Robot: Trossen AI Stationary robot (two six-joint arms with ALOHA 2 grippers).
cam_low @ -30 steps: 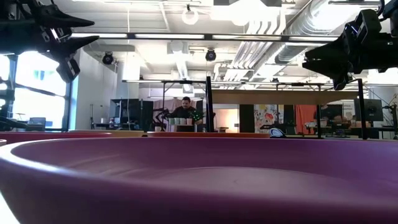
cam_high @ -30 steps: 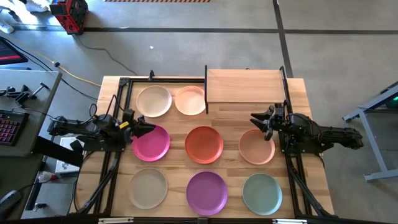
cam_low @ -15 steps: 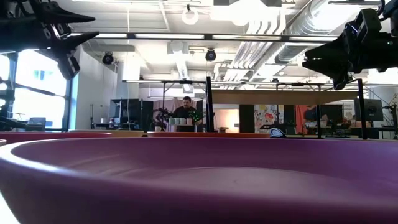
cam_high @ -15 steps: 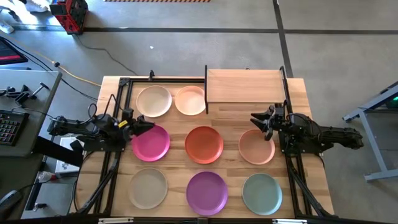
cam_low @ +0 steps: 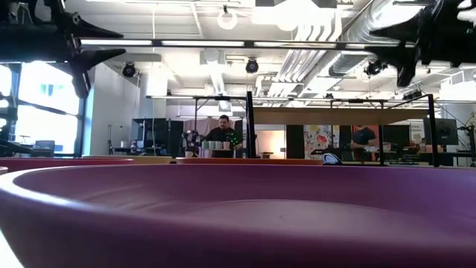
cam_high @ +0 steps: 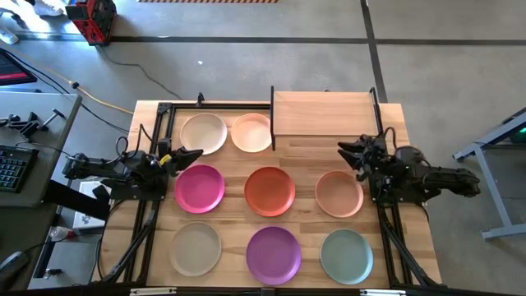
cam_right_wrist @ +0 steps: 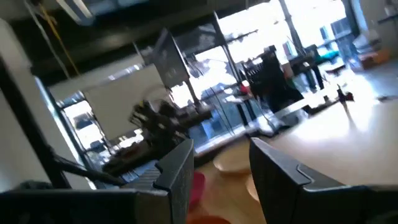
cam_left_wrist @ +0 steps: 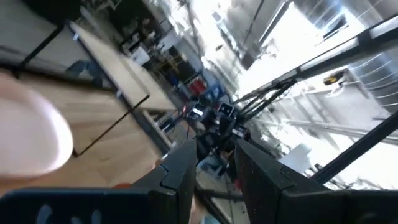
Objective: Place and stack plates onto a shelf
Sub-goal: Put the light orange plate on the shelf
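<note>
Left end effector [cam_high: 194, 154] sits above the tabletop [cam_high: 304, 152] at its left side, just off the magenta plate's [cam_high: 199, 188] upper-left rim and near the cream plate [cam_high: 203, 133]. Fingers spread, nothing between them. Not touching either plate as far as the high view shows.

Right end effector [cam_high: 345, 152] is at the right side, above the gap between the shelf [cam_high: 322, 113] and the salmon plate [cam_high: 339, 193]. Fingers spread, empty.

Plates, all flat on the tabletop, none stacked:
- back row: cream, then peach [cam_high: 252, 132] just beside it, peach right up against the shelf's left post
- middle row: magenta, orange [cam_high: 269, 191], salmon
- front row: beige [cam_high: 196, 249], purple [cam_high: 274, 252], grey-green [cam_high: 346, 255]

Shelf stands at the back right of the tabletop, board bare, black posts at its corners.

Low view: purple plate [cam_low: 238, 216] fills the foreground, both end effectors hang up high at the left [cam_low: 104, 45] and right [cam_low: 383, 39] top corners. A person [cam_low: 221, 130] sits far back in the room.
</note>
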